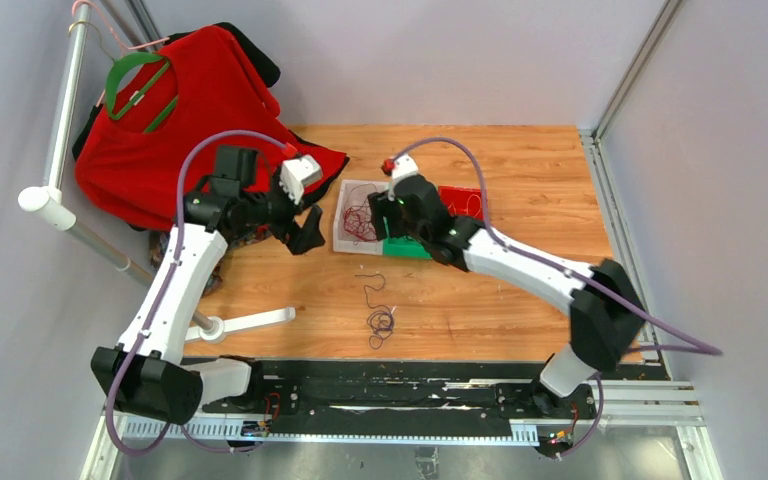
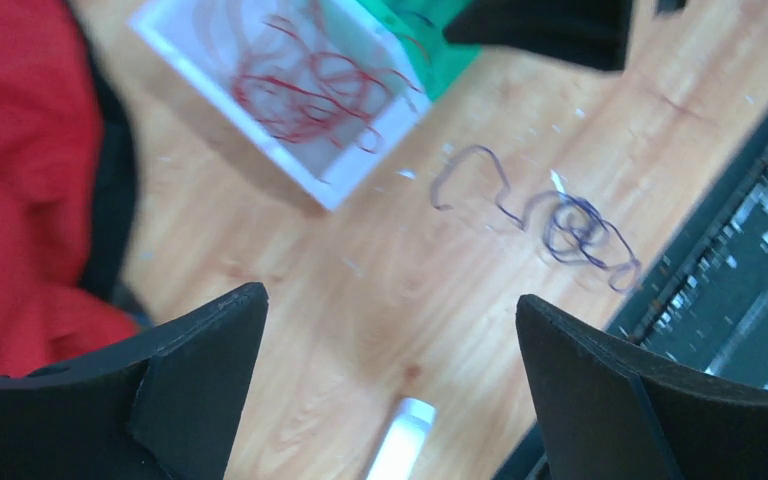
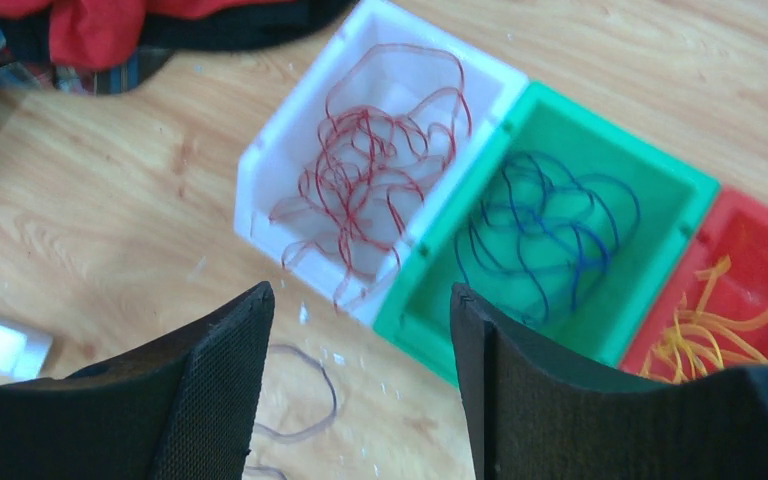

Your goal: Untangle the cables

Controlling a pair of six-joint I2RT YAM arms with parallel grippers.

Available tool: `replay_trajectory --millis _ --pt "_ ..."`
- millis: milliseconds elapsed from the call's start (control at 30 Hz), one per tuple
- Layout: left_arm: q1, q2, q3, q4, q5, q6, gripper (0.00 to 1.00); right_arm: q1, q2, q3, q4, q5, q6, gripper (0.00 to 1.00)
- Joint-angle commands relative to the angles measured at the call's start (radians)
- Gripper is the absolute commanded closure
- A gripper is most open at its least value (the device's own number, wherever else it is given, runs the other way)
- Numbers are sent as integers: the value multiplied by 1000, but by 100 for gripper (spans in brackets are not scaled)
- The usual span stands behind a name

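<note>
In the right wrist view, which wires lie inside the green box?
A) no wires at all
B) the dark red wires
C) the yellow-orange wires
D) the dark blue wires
D: the green box holds the dark blue wires, while the dark red wires lie in the white box and the yellow-orange wires in the red box.

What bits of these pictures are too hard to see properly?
- Top view: the right arm covers most of the green bin, so what's inside doesn't show there.
- Right wrist view: the red bin is cut off by the picture's edge.
- Left wrist view: the loose wire is blurred, so I cannot tell how many strands it has.
</note>
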Motion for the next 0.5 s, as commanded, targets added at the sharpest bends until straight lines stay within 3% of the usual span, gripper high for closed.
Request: replay_trajectory --millis 0,133,233,467 --pt "-76 16 -116 -40 125 76 1 20 -202 -219 59 31 36 34" --pt "-211 66 -209 -2 103 85 2 31 -353 -402 58 75 81 34" --pt "-286 112 -263 80 70 -3 2 34 -438 -513 39 115 120 34" --pt "-333 254 -354 279 14 -217 7 43 -601 -658 51 131 170 35"
